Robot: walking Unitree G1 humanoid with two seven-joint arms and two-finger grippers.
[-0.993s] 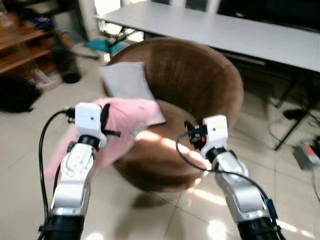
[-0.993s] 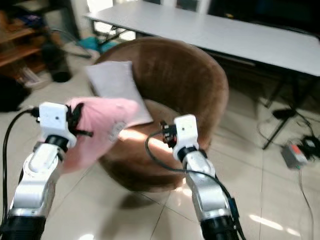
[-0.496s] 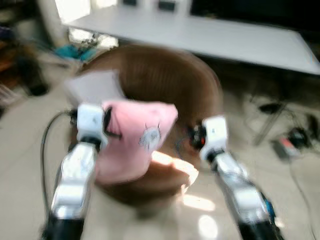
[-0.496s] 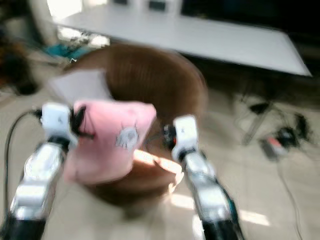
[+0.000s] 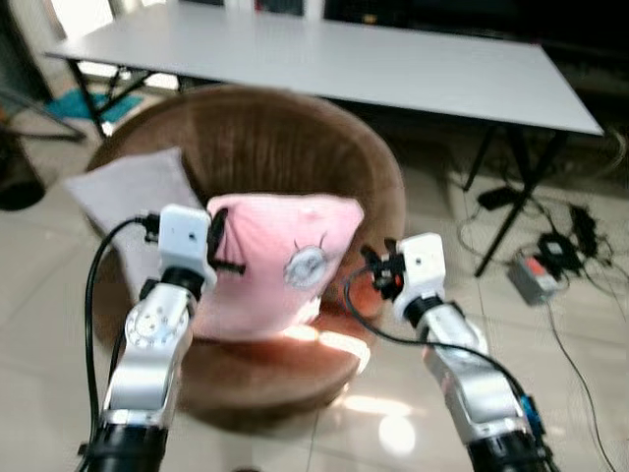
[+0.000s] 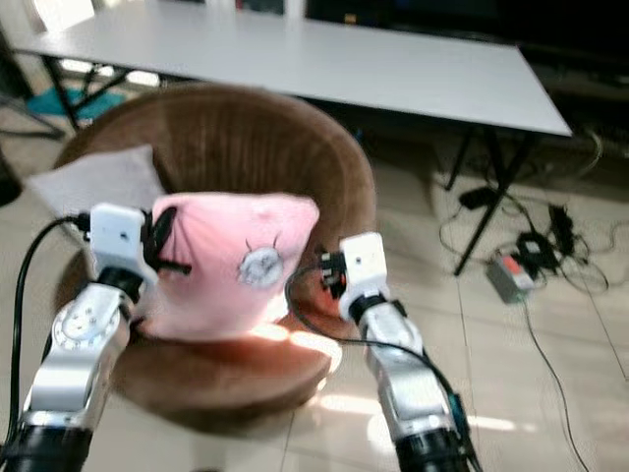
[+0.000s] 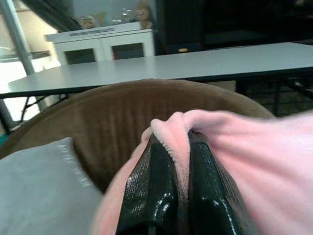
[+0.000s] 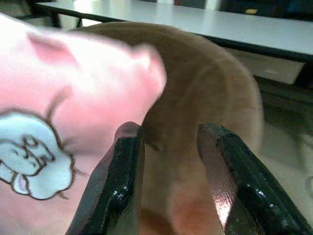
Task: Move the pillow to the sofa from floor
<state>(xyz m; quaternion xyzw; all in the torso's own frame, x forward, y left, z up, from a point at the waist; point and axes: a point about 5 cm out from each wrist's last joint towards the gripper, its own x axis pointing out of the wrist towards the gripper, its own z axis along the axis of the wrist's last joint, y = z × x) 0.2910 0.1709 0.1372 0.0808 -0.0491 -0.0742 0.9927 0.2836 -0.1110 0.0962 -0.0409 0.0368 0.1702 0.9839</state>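
Pink pillow: the pink pillow (image 5: 280, 265) hangs in the air over the seat of the brown sofa (image 5: 295, 147). It has a small white picture on its front.
Left gripper: the left gripper (image 7: 178, 161) pinches a fold at the top edge of the pink pillow. Its two black fingers (image 7: 151, 191) are squeezed close with the pink cloth between them.
Right gripper: the right gripper (image 8: 168, 147) is just beside the pink pillow, on its right side. Its two fingers are spread apart and hold nothing. The brown sofa shows between them.
Brown sofa: it is round, with a tall curved back. It stands on the pale tile floor (image 5: 590, 374).
Grey pillow: a grey pillow (image 5: 133, 192) leans on the sofa's left side, behind the pink one.
White table: a long white table (image 5: 324, 59) stands behind the sofa.
Cables: black cables (image 5: 560, 246) lie on the floor to the right, under the table's end.
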